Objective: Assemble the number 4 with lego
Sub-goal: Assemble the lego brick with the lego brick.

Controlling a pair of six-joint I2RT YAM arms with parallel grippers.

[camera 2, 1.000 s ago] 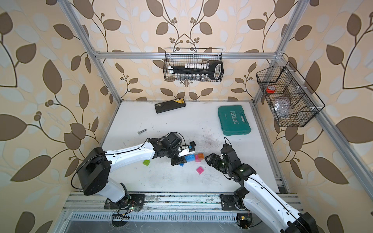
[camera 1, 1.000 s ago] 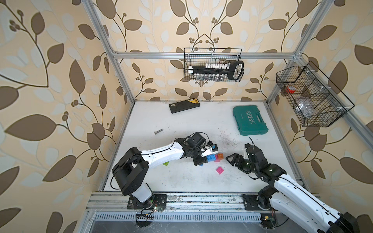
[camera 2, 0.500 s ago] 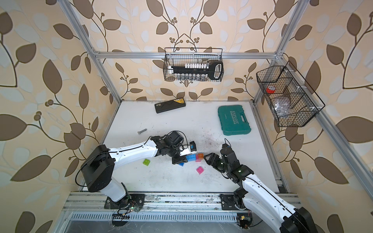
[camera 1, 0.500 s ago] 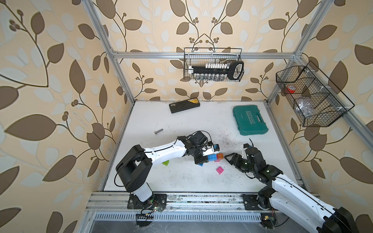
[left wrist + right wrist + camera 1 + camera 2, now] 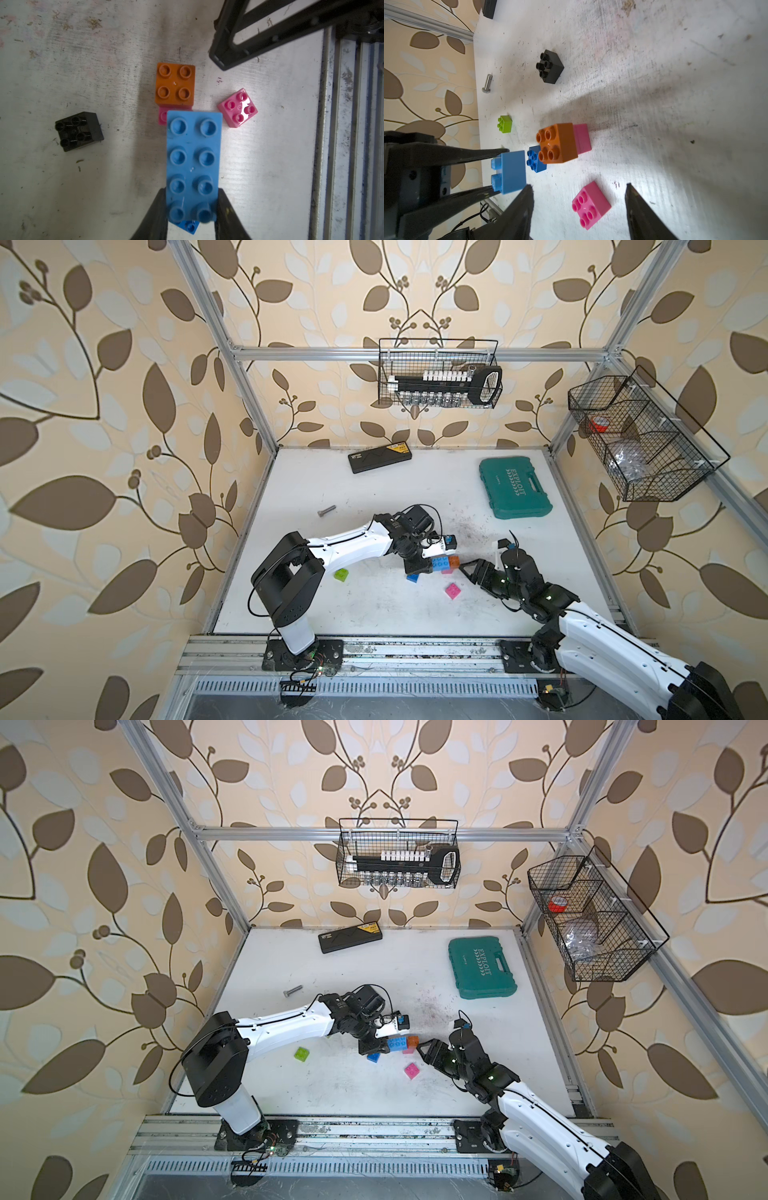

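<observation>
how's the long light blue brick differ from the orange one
The light blue brick has eight studs, the orange brick four. The light blue brick is gripped by the left tool; nothing grips the orange brick. The orange brick sits on a pink brick on the table; the light blue brick is held above the table. Both face studs up.

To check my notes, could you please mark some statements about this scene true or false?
The left gripper grips the long light blue plastic brick. True.
The square orange plastic brick sits on a green brick. False: on a pink plastic brick.
The right gripper holds the loose pink brick. False: it is open; that brick lies on the white table.
The small black plastic brick lies apart from the others. True.
</observation>
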